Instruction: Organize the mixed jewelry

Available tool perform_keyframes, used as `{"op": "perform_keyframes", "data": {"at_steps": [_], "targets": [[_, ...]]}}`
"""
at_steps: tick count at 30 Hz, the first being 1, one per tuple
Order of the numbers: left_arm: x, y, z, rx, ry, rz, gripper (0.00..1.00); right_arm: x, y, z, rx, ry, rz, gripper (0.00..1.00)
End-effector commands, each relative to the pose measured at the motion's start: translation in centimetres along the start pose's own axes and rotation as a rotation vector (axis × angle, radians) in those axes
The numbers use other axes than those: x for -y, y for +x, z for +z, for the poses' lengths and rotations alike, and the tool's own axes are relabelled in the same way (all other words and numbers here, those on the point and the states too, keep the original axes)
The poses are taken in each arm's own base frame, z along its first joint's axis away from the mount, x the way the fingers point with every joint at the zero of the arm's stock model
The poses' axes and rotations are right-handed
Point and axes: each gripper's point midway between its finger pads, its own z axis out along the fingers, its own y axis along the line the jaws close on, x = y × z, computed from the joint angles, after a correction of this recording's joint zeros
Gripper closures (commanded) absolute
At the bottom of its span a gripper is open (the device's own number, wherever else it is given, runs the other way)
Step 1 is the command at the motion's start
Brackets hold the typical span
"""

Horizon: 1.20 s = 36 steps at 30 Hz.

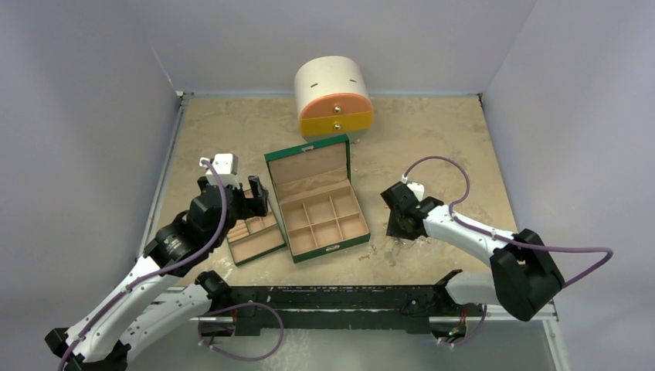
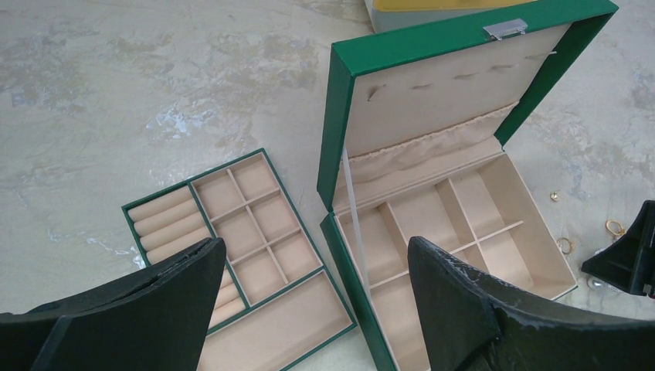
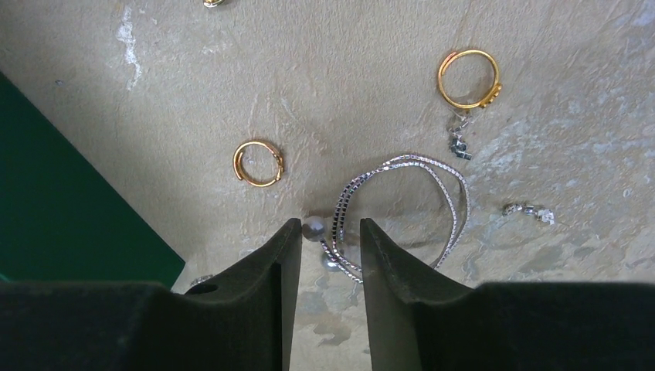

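Note:
The mixed jewelry lies on the table right of the open green box [image 1: 333, 247]. In the right wrist view I see a small gold ring [image 3: 259, 164], a larger gold ring [image 3: 467, 79], a silvery chain loop [image 3: 409, 209], two pearl-like beads [image 3: 313, 227] and small silver bits [image 3: 459, 144]. My right gripper [image 3: 330, 228] is low over them, narrowly open, with its tips either side of the chain's near end and the beads. My left gripper [image 2: 313, 251] is wide open and empty above the gap between the box's removed tray [image 2: 164, 199] and the box [image 2: 340, 116].
The round cream-orange-yellow drawer chest [image 1: 332, 97] stands behind the box, drawers shut. The box lid stands upright. A few gold pieces [image 2: 565, 246] lie beside the box's right wall, next to the right gripper's black finger [image 2: 629, 255]. Grey walls enclose the table.

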Motion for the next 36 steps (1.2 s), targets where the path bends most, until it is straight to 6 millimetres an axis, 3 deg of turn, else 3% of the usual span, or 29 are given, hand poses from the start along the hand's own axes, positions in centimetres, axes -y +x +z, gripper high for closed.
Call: {"op": "perform_keyframes", "data": {"at_steps": [1,15,16,19,23,30,36], "targets": [[0.25,-1.24,-0.02,0.051,0.008,-0.009,0.12,-0.03,0.07,0.22,-0.004,0.0,0.024,0.65],[0.14,-1.31,-0.08,0.056,0.004,-0.01,0.12,-0.21,0.46,0.3,-0.018,-0.012,0.03,0.87],[0.11,-1.25,-0.04,0.055,0.002,-0.01,0.12,-0.23,0.44,0.28,-0.018,-0.013,0.031,0.86],[0.12,-1.31,-0.08,0.056,0.003,-0.011,0.13,-0.16,0.43,0.33,-0.017,-0.008,0.033,0.71],[0.12,-1.31,-0.05,0.056,0.002,-0.01,0.12,-0.02,0.52,0.56,-0.021,0.007,0.032,0.64],[0.08,-1.29,-0.06,0.056,0.0,-0.011,0.12,-0.07,0.66,0.9,-0.029,0.012,0.034,0.65],[0.05,-1.33,-0.04,0.057,-0.002,-0.011,0.13,-0.17,0.58,0.87,-0.027,0.009,0.036,0.78]]}}
